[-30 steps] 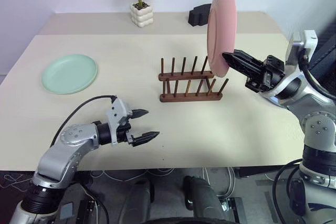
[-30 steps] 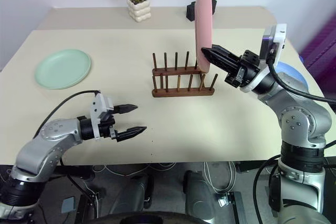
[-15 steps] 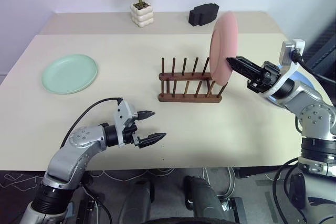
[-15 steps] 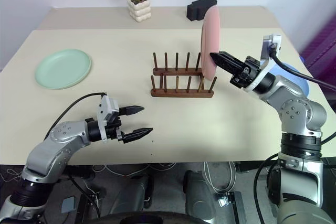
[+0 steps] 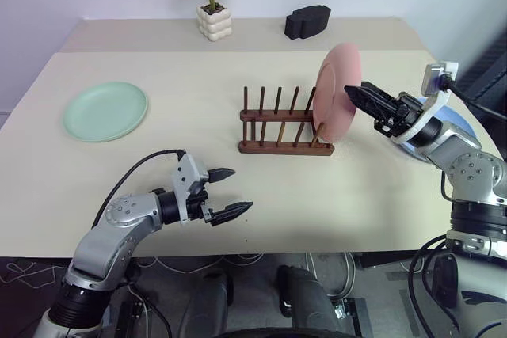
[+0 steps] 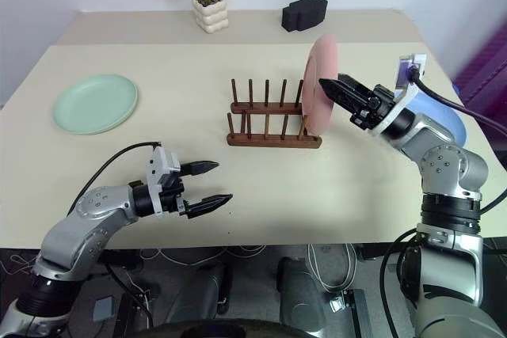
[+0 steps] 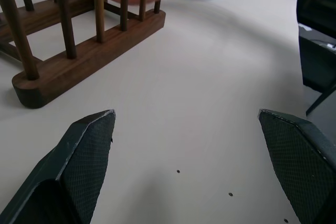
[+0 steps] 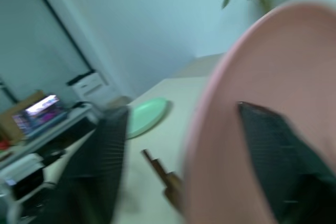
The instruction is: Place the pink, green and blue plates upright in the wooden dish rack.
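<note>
A robot test room staged as a small home dish corner.

A broad beige tabletop (image 5: 198,156) stands against a plain pale wall, dressed with a green potted plant in a knobbly white pot (image 5: 212,13) and a small black block-shaped object (image 5: 307,20) near its back edge. A dark-brown wooden peg dish rack (image 5: 281,128), a matte pastel pink round plate (image 5: 334,93), a mint green round plate (image 5: 105,110) and a light blue round plate (image 6: 444,123) give the homely look. Loose black and white cables (image 5: 238,263) lie on the floor under the tabletop's front edge, and the right wrist view catches a lit laptop screen (image 8: 44,109) on a cluttered side desk (image 8: 31,140), both marks of a lab.
</note>
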Robot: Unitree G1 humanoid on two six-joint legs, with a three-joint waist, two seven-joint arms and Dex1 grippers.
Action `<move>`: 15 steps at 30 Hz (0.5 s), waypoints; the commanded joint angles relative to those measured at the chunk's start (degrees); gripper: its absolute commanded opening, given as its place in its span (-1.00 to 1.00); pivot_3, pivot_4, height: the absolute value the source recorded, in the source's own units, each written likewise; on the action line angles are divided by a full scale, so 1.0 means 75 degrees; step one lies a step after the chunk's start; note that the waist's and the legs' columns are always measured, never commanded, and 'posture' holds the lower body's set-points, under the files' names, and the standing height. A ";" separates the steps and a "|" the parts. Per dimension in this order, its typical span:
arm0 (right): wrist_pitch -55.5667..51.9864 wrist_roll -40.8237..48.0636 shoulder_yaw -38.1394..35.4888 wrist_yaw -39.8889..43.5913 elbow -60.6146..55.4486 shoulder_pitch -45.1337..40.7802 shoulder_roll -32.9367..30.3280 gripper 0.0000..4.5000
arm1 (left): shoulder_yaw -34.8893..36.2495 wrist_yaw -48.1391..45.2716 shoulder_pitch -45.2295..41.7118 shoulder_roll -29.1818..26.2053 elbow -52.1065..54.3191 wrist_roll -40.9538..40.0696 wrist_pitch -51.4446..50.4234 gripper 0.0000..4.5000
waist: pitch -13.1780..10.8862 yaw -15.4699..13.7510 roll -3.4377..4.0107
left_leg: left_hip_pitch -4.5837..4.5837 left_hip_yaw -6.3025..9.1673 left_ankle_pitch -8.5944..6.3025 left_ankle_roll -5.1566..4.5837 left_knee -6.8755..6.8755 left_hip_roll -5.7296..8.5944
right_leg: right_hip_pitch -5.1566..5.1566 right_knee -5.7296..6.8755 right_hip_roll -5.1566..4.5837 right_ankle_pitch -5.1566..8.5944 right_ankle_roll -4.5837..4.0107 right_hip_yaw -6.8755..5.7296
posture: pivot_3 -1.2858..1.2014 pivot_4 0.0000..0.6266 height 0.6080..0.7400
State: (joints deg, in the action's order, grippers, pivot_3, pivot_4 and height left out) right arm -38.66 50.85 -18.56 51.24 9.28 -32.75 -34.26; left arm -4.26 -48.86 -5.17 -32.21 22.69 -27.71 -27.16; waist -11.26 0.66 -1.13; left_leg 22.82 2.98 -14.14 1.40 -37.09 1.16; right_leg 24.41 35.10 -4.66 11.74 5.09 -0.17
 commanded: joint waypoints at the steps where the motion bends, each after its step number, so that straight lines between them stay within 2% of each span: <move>1: 0.1370 -0.0554 -0.0592 -0.0738 -0.0340 -0.0180 0.0282 0.92 | -0.0062 -0.0044 -0.0073 0.0071 -0.0014 0.0066 0.0221 1.00 | 0.0001 0.0000 0.0001 | 0.0000 0.0000 0.0000 0.0000 0.0000 0.0000 | 0.0000 0.0000 0.0001 0.0000 0.0000 0.0000 | 0.03 -0.52 0.99; 8: 0.2481 -0.1290 -0.1242 -0.2122 -0.0806 0.0229 0.0239 0.92 | -0.0199 -0.0012 -0.0080 0.0215 -0.0258 0.0318 0.0536 1.00 | -0.0001 -0.0015 0.0006 | 0.0002 0.0000 0.0000 0.0000 0.0000 0.0002 | 0.0000 -0.0001 -0.0001 -0.0001 0.0001 0.0000 | 0.03 -0.52 0.99; 11: 0.2523 -0.1404 -0.1257 -0.2134 -0.1418 0.0648 0.0049 0.92 | 0.0094 0.0175 -0.0221 0.0382 -0.0561 0.0365 0.0849 1.00 | 0.0000 -0.0010 0.0011 | 0.0002 0.0000 0.0000 0.0000 0.0000 0.0002 | 0.0000 -0.0001 -0.0001 0.0000 0.0000 0.0001 | 0.03 -0.52 0.99; 15: 0.2711 -0.1832 -0.0835 -0.1659 -0.2350 0.1139 -0.0445 0.92 | 0.1098 0.0831 -0.0675 0.0569 -0.1274 0.0052 0.0769 1.00 | -0.0002 0.0014 0.0020 | -0.0003 0.0000 0.0001 -0.0001 -0.0001 0.0000 | 0.0000 0.0004 0.0000 0.0000 0.0001 0.0001 | 0.03 -0.52 0.99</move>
State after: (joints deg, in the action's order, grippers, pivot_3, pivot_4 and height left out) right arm -20.24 38.08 -25.05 37.20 -3.68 -23.73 -35.95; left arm -0.23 -44.40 -9.15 -27.85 13.63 -25.99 -22.19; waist -11.28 0.77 -0.99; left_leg 22.78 2.98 -14.13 1.40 -37.09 1.15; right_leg 24.42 35.14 -4.65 11.74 5.09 -0.17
